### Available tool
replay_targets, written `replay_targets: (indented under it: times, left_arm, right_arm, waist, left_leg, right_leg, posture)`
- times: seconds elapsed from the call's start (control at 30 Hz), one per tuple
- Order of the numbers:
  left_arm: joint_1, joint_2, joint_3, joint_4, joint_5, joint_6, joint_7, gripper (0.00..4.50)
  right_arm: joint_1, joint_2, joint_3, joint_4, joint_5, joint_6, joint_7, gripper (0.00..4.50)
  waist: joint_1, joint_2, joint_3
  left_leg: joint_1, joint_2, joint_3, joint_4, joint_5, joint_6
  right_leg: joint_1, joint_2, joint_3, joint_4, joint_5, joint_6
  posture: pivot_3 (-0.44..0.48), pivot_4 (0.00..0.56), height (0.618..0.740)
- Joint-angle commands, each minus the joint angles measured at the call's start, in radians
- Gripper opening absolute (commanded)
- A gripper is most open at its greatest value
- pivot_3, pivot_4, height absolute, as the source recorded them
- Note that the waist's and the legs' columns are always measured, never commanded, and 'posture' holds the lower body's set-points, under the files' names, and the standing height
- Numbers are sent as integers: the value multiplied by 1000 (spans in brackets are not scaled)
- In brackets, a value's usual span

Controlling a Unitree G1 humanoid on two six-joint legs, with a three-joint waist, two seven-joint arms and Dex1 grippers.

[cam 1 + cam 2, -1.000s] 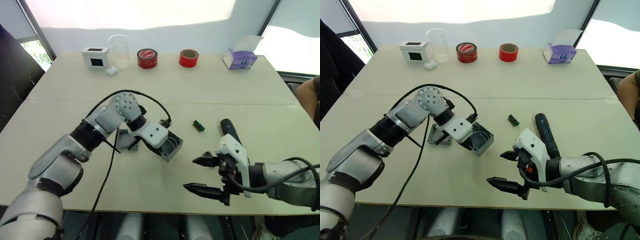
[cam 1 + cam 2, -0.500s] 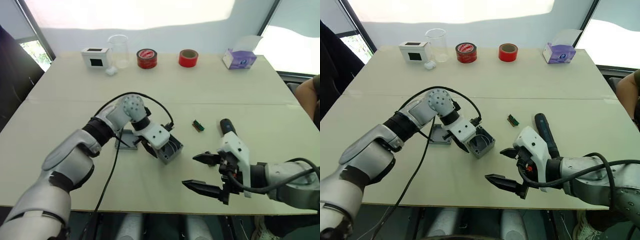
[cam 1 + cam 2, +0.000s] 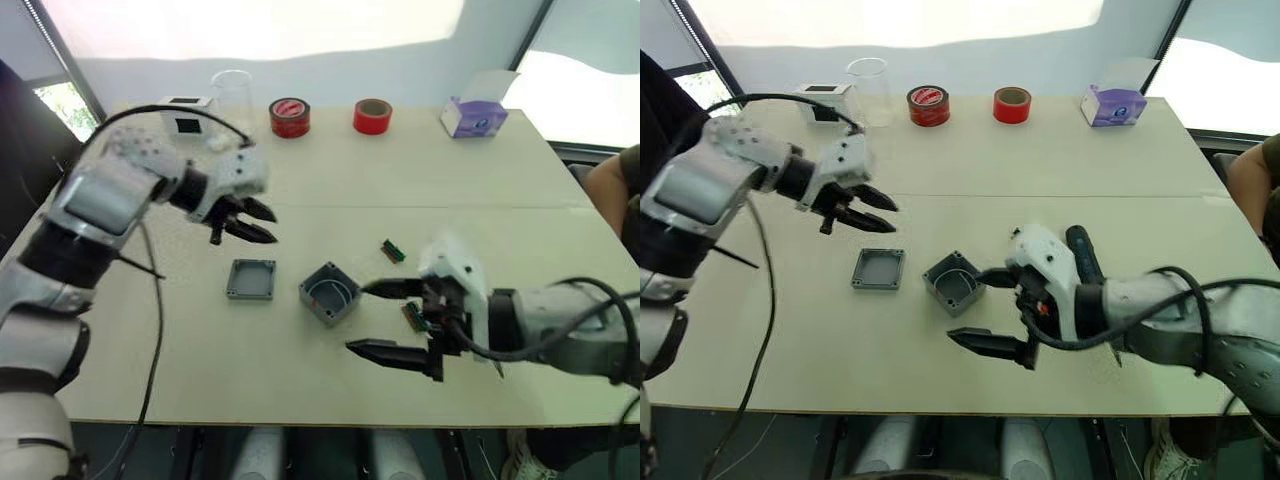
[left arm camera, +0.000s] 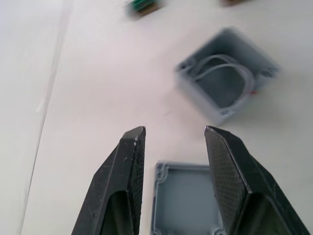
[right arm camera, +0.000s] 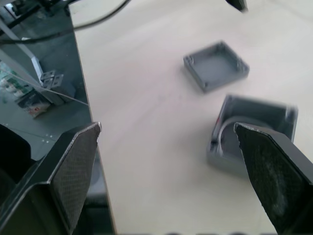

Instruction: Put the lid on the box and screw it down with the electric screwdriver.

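The lid (image 3: pixel 251 279) lies hollow side up on the table, below the raised left gripper (image 3: pixel 247 219), whose fingers are apart, just beside the open box (image 3: pixel 330 293). The right gripper (image 3: pixel 385 319), spread wide and empty, hovers just beside the box. The lid-placing step looks barely begun: next, a gripper would need to pick up the lid, turn it over and seat it squarely.

Open box (image 3: pixel 330 294) at table (image 3: pixel 420 170) centre; lid (image 3: pixel 251 279) at its 9 o'clock; left gripper (image 3: pixel 258 221) open at 10 o'clock; right gripper (image 3: pixel 385 318) open at 4 o'clock.
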Motion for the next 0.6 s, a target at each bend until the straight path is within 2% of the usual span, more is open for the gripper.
replay_targets:
  times: [0.03,0.13,0.27,0.37,0.6]
  left_arm:
    - [34,59,64,-153,6,397,134,1902]
    - [72,77,118,-222,-41,573,176,1902]
    - [115,49,145,-244,-68,704,262,1902]
    - [120,-3,162,-183,-89,721,317,1902]
    - [104,-40,117,-113,-120,721,398,1902]
  right_arm:
    - [-65,44,68,-1,-108,2,42,4500]
    - [-76,68,111,4,-200,-9,107,4500]
    - [-51,103,168,34,-356,-59,184,4500]
    - [-16,134,206,51,-459,-97,216,4500]
    - [5,191,191,55,-536,-90,236,4500]
  waist:
    - [-1,0,0]
    - [-1,0,0]
    - [1,0,0]
    - [5,-1,0]
    - [0,-1,0]
  left_leg:
    - [0,0,0,0,0,0]
    - [0,0,0,-1,0,0]
    - [0,0,0,0,1,-1]
    - [1,0,0,0,1,-2]
    - [1,0,1,0,2,-3]
  right_leg:
    - [0,0,0,1,0,0]
    - [-2,0,0,4,0,0]
    - [-2,0,0,6,0,0]
    - [-2,0,1,9,-1,0]
    - [-4,0,2,11,-1,-1]
  posture:
    - [0,150,740]
    - [0,150,740]
    - [0,150,740]
    - [0,150,740]
    - [0,150,740]
